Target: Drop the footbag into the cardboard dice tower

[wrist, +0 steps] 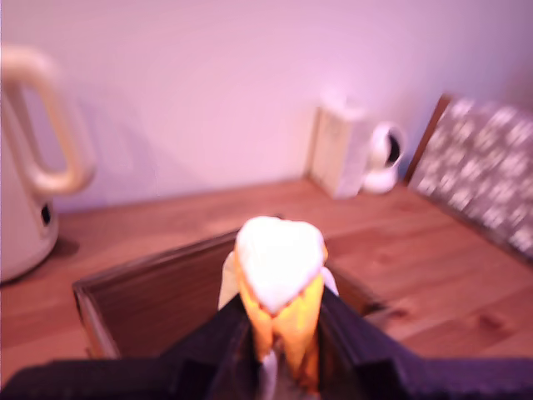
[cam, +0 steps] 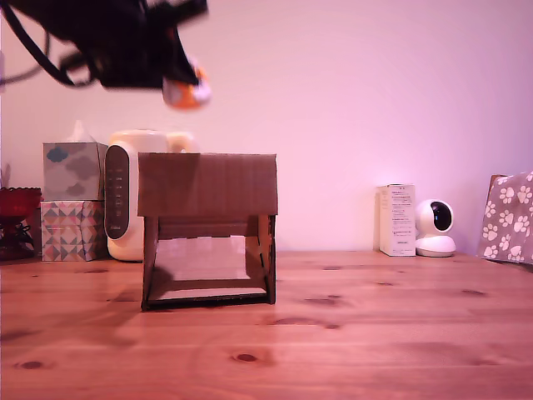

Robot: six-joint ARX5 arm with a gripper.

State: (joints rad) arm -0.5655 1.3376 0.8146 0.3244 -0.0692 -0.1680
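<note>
The footbag (cam: pixel 186 90), orange, yellow and white, is pinched between my gripper (cam: pixel 179 83) fingers high at the exterior view's upper left, above the cardboard dice tower (cam: pixel 207 229). The tower is a brown corrugated box on two side legs, with a front gap showing its inner ramp. In the wrist view the squashed footbag (wrist: pixel 279 283) sits between the dark fingers (wrist: pixel 350 342), and the tower's open top (wrist: pixel 158 300) lies just below and behind it. The picture is blurred.
Behind the tower stand a white appliance (cam: pixel 125 196), two stacked tissue boxes (cam: pixel 73 200) and a red object (cam: pixel 17 212) at the exterior view's left. A white carton (cam: pixel 397 219), a small camera (cam: pixel 435 227) and a paw-print box (cam: pixel 508 217) stand at the right.
</note>
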